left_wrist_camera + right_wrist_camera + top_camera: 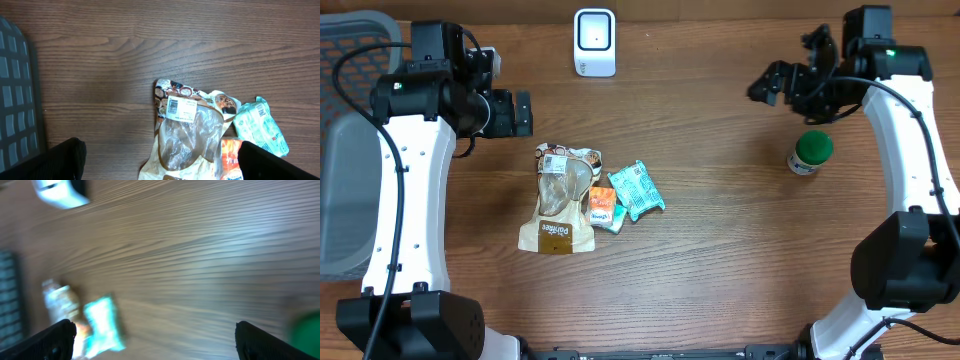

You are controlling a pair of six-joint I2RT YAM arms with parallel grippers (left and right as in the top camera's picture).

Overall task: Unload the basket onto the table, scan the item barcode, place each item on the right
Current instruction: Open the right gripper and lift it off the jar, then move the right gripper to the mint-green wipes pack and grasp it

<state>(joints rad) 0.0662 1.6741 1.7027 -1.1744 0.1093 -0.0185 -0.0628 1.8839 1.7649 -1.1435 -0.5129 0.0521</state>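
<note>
Pouch [560, 195] lies flat on the desk [720, 250], left of centre, sticker side up. Its right edge touches an orange packet [604, 208], with a teal packet [636, 189] just beyond. Probably light, soft and crinkly; thin film that would flop and slip if pinched at the window. Best hold, I judge: a sealed side edge, clear of the sticker, so the code stays flat toward the scanner [594, 42] at the far edge. Looks: brown-and-cream print, clear window mid-body, white barcode sticker near the far end. Left gripper [526, 114] hovers near the pouch's far-left corner, jaws wide apart, empty. Right gripper [765, 85] far right, jaws wide apart, empty, near an upright green-capped bottle [810, 152]; its wrist view is blurred.
</note>
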